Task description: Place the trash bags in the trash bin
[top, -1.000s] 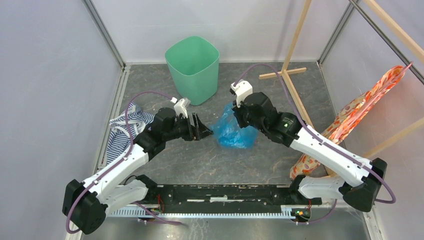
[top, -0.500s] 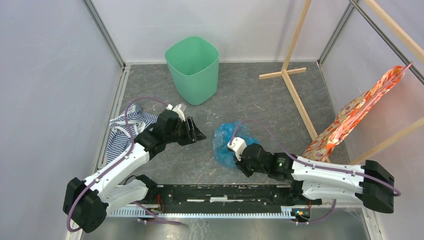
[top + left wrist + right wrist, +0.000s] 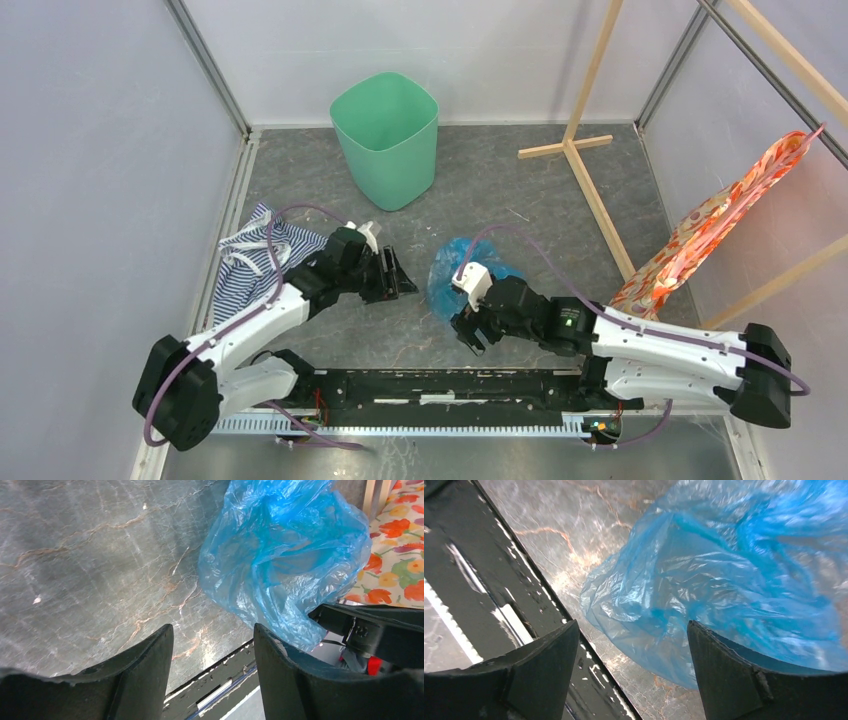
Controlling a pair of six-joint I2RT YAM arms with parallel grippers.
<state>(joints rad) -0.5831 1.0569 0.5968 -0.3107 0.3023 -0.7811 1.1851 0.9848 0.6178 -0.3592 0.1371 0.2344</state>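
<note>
Two tools spread, empty: my left gripper point(image 3: 403, 282), right gripper point(image 3: 466, 336). A shallow pinch on the trash bag point(image 3: 446, 286) could slip before the far trash bin point(image 3: 386, 140).
</note>
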